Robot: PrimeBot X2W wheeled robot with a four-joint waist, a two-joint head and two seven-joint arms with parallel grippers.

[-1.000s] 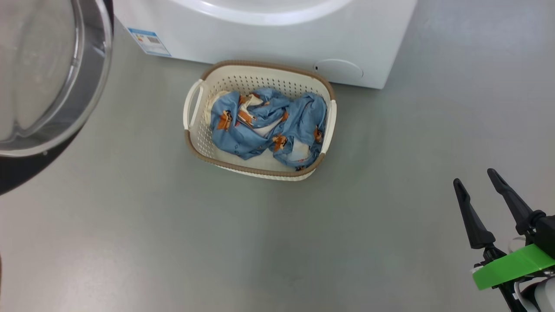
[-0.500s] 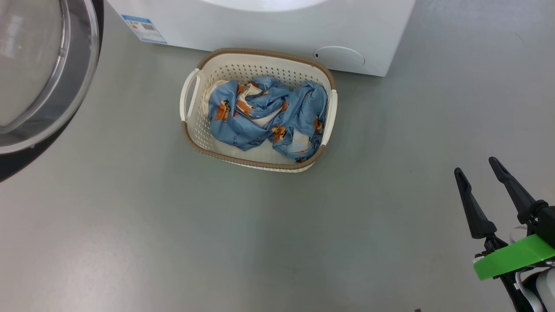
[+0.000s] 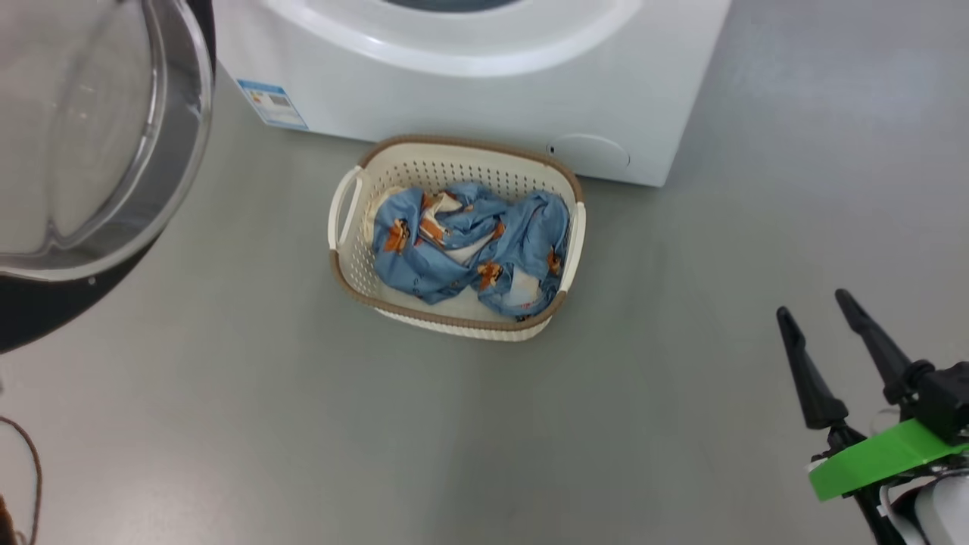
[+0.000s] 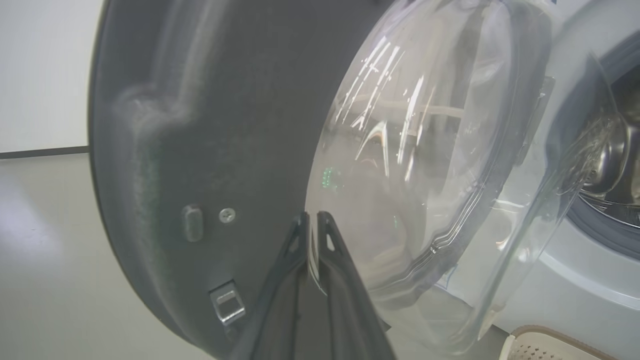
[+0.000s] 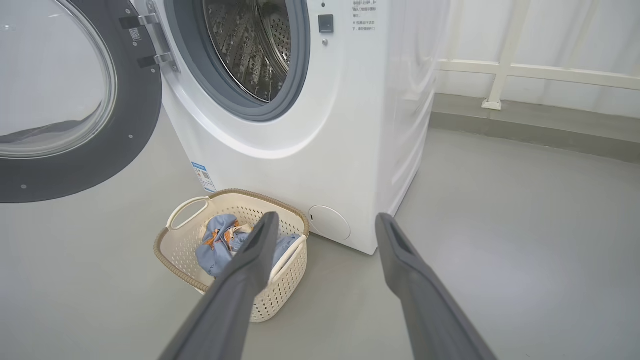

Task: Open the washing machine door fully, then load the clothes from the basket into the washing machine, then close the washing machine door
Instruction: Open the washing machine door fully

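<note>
Tipping the head camera back up: taking in more of the washing machine [image 3: 484, 98] front than half a second ago, its opening's white rim included. Sliding the basket [image 3: 454, 141] and the clothes [image 3: 469, 250] lower in that view, both together. Showing more of the washing machine door [image 3: 98, 151] at left. Bringing in a thin brown cord [image 3: 35, 473] at the lower left corner. Edging the right gripper [image 3: 809, 300] slightly leftward in view.

Large round glossy black door [image 5: 135, 125] with a bulging clear glass window stands swung wide open, upper left of frame. White front-loading washing machine [image 5: 325, 150], steel drum exposed, upper centre. Cream perforated plastic basket [image 3: 350, 261] with a brown rim sits upright just before it, centre frame, holding crumpled light blue printed clothes [image 3: 469, 242].
</note>
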